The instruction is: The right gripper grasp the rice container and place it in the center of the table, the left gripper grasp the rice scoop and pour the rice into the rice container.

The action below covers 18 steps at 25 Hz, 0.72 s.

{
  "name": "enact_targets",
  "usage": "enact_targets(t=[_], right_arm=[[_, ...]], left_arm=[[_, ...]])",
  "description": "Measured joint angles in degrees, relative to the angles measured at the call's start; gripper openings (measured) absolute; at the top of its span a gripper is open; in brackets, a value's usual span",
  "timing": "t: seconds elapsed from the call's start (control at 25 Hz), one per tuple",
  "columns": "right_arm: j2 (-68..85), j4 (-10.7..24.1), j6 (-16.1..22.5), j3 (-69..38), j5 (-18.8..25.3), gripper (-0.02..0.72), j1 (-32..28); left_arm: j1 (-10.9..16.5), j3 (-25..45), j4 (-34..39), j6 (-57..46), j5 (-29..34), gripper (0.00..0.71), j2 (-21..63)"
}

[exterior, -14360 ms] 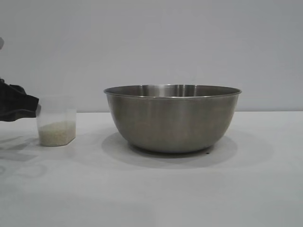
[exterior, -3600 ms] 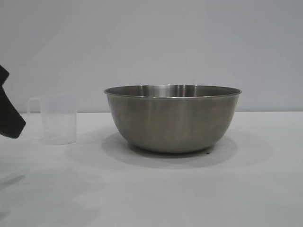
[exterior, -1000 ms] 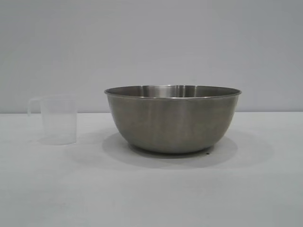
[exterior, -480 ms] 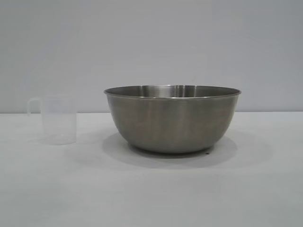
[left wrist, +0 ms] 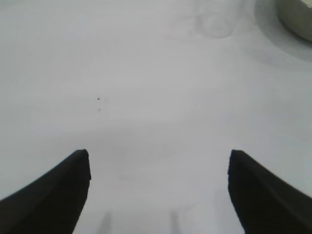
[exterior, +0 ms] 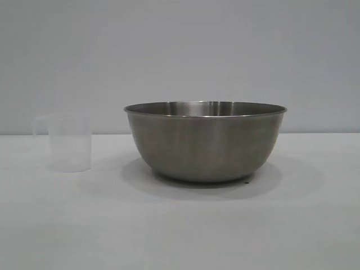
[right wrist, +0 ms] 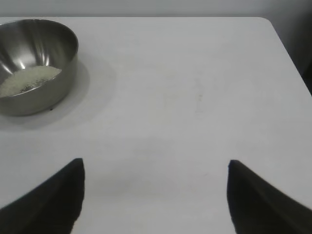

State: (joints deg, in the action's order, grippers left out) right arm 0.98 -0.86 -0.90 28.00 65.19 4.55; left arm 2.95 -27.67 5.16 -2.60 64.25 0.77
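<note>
Both the left gripper [left wrist: 158, 180] and right gripper [right wrist: 156, 183] hover spread-fingered above the table [exterior: 180, 236].

White table [exterior: 180, 236] under bowl [exterior: 205, 140], cup [exterior: 68, 143]

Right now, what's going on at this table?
Nothing is being handled. The rice lies inside the rice container, and the empty rice scoop stands upright beside it on the table. The left gripper and right gripper hover back over bare tabletop, jaws open.
</note>
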Motion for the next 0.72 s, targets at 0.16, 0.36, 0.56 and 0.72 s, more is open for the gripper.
enact_targets(t=[0.16, 0.36, 0.56, 0.72], right_arm=[[0.0, 0.0, 0.0, 0.0, 0.0, 0.566, 2.95], [0.0, 0.0, 0.0, 0.0, 0.0, 0.566, 3.19], [0.0, 0.0, 0.0, 0.0, 0.0, 0.566, 2.66], [0.0, 0.0, 0.0, 0.0, 0.0, 0.566, 2.66]], left_arm=[[0.16, 0.0, 0.0, 0.0, 0.0, 0.515, 0.23], [0.25, 0.0, 0.0, 0.0, 0.0, 0.515, 0.23], [0.25, 0.0, 0.0, 0.0, 0.0, 0.515, 0.23], [0.25, 0.0, 0.0, 0.0, 0.0, 0.515, 0.23]])
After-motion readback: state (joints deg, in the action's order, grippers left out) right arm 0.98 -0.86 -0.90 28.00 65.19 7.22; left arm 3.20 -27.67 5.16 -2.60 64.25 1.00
